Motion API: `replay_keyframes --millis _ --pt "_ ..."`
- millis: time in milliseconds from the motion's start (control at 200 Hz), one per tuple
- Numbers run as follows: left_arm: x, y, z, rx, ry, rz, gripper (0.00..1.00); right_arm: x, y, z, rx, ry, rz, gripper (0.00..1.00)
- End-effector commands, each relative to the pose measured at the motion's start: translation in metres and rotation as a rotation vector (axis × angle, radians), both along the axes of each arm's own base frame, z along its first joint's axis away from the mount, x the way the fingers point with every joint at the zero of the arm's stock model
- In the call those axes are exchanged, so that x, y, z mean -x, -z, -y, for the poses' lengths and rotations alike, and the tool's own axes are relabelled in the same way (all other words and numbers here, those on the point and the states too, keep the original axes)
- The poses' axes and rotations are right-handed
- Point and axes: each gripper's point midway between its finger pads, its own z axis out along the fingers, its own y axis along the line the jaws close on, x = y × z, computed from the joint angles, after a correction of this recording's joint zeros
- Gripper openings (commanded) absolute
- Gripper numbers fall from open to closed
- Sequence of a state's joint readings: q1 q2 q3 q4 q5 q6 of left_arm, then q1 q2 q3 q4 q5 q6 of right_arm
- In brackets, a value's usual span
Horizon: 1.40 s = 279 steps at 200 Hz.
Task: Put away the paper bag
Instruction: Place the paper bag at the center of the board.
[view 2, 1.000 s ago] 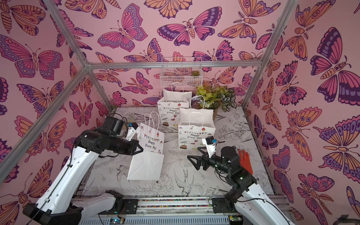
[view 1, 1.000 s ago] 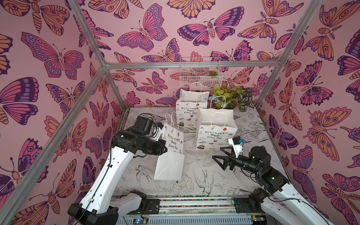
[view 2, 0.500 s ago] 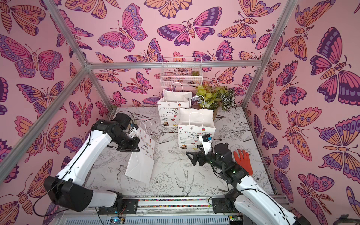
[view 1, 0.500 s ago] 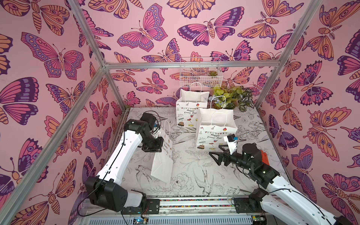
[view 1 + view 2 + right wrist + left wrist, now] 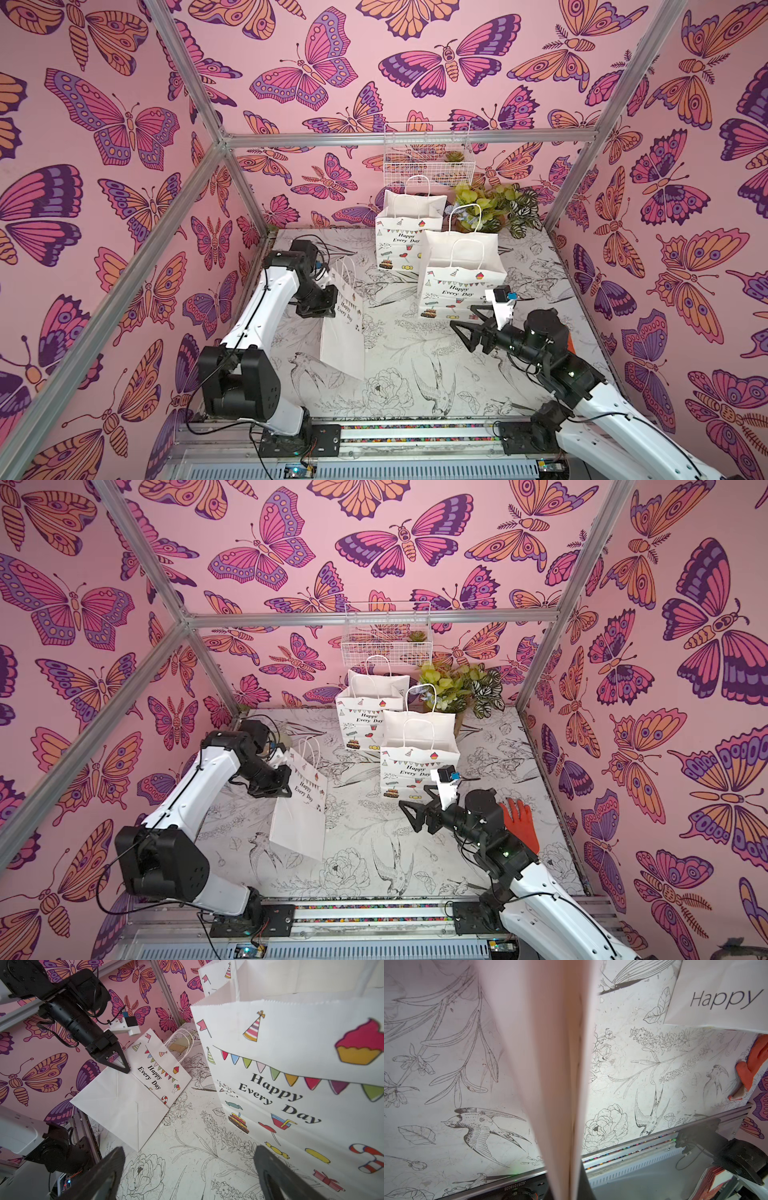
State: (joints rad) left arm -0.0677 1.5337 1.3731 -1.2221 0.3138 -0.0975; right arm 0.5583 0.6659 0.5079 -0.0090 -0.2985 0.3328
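Note:
My left gripper [image 5: 328, 309] is shut on the upper edge of a flattened white "Happy Every Day" paper bag [image 5: 343, 336] at the left of the table. The bag hangs tilted, its folded bottom low over the table, in both top views [image 5: 297, 825]. The left wrist view shows the paper bag [image 5: 550, 1064] edge-on, running out from between the jaws of the left gripper [image 5: 569, 1190]. My right gripper [image 5: 462, 316] stands open and empty at the right, pointing left. In the right wrist view the right gripper [image 5: 191, 1174] faces the held bag [image 5: 128, 1101].
Two more white party bags stand upright, one mid-table [image 5: 461, 282] just beside my right gripper, one behind it [image 5: 405, 241]. A white wire basket [image 5: 428, 158] hangs on the back wall above a leafy plant [image 5: 498, 208]. An orange glove [image 5: 519, 825] lies at the right.
The left arm has swung the bag toward the back left and turned it more edge-on. The right gripper has moved a little toward the nearer standing bag, still open.

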Motion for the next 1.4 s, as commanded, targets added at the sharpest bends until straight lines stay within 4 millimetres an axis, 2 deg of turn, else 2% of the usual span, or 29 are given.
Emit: replay_keyframes --millis 0,210,436,556,666,776,941,1196,1392 --pt "-0.005 0.015 -0.012 -0.013 -0.002 0.004 0.00 0.000 -0.003 0.001 -0.015 0.008 0.026 0.99" --pt "-0.016 0.034 -0.030 0.006 -0.062 -0.005 0.00 0.001 -0.003 0.001 -0.013 0.007 0.025 0.99" --pt "-0.022 0.042 -0.055 -0.086 -0.083 0.005 0.00 0.002 -0.004 0.002 -0.020 0.009 0.037 0.99" --pt "-0.025 0.053 -0.073 -0.138 -0.117 0.000 0.00 0.002 -0.004 0.003 -0.019 0.010 0.036 0.99" --pt "-0.030 0.057 -0.076 -0.143 -0.098 -0.008 0.00 0.003 -0.004 0.004 -0.022 0.018 0.039 0.99" --pt "-0.029 0.068 -0.089 -0.215 -0.090 -0.042 0.00 0.002 -0.005 0.006 -0.027 0.029 0.042 0.99" --pt "-0.030 0.082 -0.088 -0.211 -0.056 -0.089 0.00 0.002 -0.005 0.007 -0.027 0.032 0.042 0.99" --pt "-0.031 0.096 -0.110 -0.337 -0.017 -0.134 0.00 0.003 -0.004 0.009 -0.028 0.042 0.045 0.99" --pt "-0.026 0.110 -0.118 -0.386 -0.007 -0.165 0.00 0.003 -0.005 0.009 -0.030 0.041 0.045 0.99"
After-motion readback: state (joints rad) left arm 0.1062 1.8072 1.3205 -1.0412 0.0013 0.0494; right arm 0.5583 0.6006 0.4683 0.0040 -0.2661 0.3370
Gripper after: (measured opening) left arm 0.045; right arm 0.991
